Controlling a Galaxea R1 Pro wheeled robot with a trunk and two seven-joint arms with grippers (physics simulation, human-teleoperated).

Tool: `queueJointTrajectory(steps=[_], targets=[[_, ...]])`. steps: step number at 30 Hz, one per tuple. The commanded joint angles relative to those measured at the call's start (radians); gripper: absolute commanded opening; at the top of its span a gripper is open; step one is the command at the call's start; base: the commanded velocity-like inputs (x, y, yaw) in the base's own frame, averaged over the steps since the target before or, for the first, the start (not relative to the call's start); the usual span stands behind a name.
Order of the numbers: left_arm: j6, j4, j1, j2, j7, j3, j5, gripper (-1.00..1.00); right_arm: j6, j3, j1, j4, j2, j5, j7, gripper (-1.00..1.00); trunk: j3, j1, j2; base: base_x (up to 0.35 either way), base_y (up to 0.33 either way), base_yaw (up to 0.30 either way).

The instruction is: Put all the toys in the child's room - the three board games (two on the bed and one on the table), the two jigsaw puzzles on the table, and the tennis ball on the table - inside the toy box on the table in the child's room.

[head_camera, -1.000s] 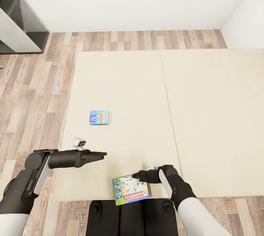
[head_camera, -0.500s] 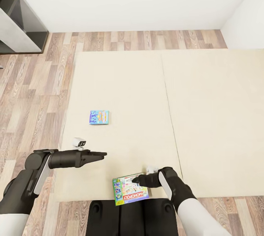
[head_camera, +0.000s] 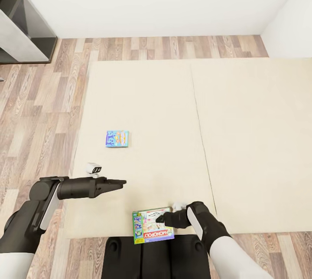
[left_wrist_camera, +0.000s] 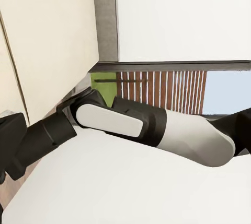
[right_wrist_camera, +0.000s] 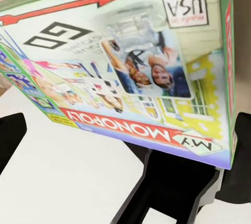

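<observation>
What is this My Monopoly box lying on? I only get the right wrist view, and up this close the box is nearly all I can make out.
Observer: The My Monopoly box lies on the beige mattress of the bed, at the edge nearest the robot.
Operator: Are there any other games there?
Observer: Yes, a small blue board game lies flat further up the mattress, off to the robot's left.
Operator: And the other arm?
Observer: The left gripper hangs above the mattress between the two boxes, holding nothing, while the right gripper sits over the Monopoly lid.
</observation>
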Motion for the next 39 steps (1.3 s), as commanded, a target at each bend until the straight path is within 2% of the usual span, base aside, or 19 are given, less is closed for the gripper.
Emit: queueJointTrajectory(steps=[1, 23, 39], targets=[[0.011, 0.000, 0.000, 0.000, -0.003, 0.000, 0.000, 1.00, 0.006, -0.003, 0.000, 0.001, 0.001, -0.007, -0.003, 1.00, -0.001, 0.001, -0.002, 0.000, 0.000, 0.000], [0.011, 0.000, -0.001, 0.001, -0.003, 0.001, 0.000, 1.00, -0.008, -0.003, -0.001, 0.022, 0.001, -0.004, -0.006, 1.00, -0.001, 0.001, -0.002, 0.000, 0.000, 0.000], [0.010, 0.000, -0.001, 0.001, -0.003, 0.001, -0.001, 1.00, -0.062, 0.004, -0.001, 0.022, 0.001, 0.001, -0.004, 1.00, -0.001, 0.001, -0.002, 0.000, 0.000, 0.000]])
